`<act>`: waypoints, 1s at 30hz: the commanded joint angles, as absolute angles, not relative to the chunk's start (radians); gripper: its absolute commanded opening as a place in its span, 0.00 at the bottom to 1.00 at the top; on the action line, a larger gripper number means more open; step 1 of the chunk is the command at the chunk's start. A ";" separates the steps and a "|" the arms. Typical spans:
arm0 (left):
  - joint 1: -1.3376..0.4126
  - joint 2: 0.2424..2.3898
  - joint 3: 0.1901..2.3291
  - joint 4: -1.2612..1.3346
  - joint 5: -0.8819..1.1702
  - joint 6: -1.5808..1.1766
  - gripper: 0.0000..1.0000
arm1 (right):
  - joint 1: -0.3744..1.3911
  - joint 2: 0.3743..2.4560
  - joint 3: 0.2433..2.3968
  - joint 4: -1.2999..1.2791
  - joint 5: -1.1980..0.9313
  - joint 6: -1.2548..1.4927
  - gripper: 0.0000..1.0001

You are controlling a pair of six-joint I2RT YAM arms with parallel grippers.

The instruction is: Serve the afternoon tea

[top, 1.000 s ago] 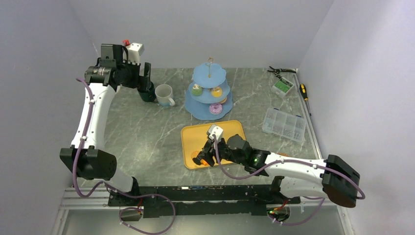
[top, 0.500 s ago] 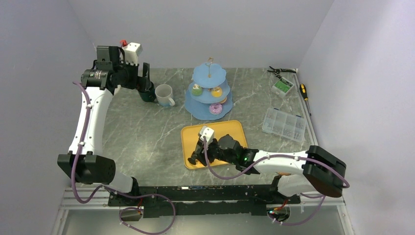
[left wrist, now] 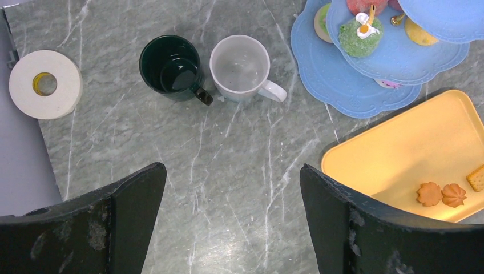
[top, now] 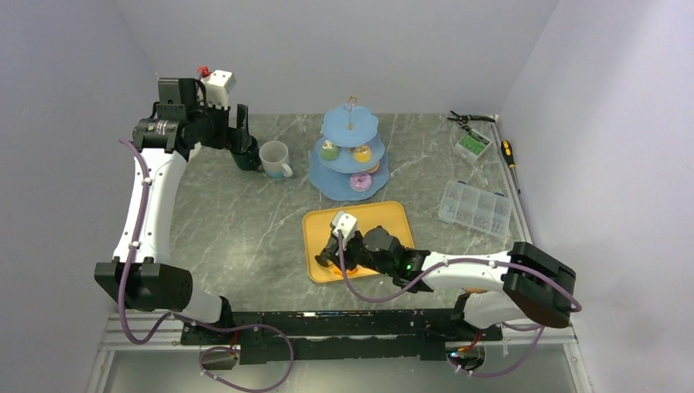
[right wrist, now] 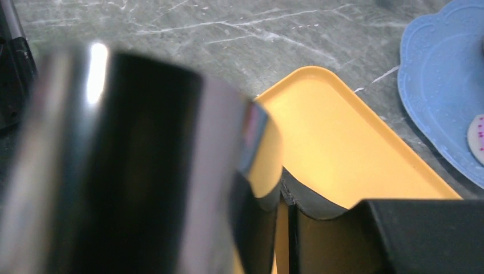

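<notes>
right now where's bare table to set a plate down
Widest bare marble: left of the yellow tray, nearer than the white mug and dark green mug. A smaller strip lies between the three-tier stand and parts box. Crowded: tray's near end, under the right gripper holding tongs.

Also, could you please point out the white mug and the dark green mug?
white mug (left wrist: 240, 67), left wrist view, on its inner floor.
dark green mug (left wrist: 170, 69), left wrist view, on its inner floor.

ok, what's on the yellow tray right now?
Two round orange biscuits and the edge of a squarish one near the front. Elsewhere the yellow tray looks bare; the right end effector hides its near-left part from above.
</notes>
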State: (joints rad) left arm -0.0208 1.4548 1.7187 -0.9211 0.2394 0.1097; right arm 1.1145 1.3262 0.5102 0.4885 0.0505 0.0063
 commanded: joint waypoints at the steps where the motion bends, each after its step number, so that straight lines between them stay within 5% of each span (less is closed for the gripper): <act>1: -0.014 1.425 1.714 -0.875 0.259 0.090 0.93 | 1.118 1.262 0.557 0.525 0.114 -0.051 0.40; 11: -0.007 1.422 1.724 -0.873 0.256 0.100 0.93 | 0.942 1.208 0.761 0.517 0.119 -0.192 0.40; 30: 0.022 1.419 1.719 -0.869 0.271 0.108 0.93 | 0.693 1.449 0.971 0.569 -0.015 -0.193 0.42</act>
State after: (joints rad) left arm 0.0036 1.4513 1.7153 -0.9005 0.2485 0.1104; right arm 0.7090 1.4433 0.9234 0.4644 0.0139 -0.1940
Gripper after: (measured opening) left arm 0.932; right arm 0.457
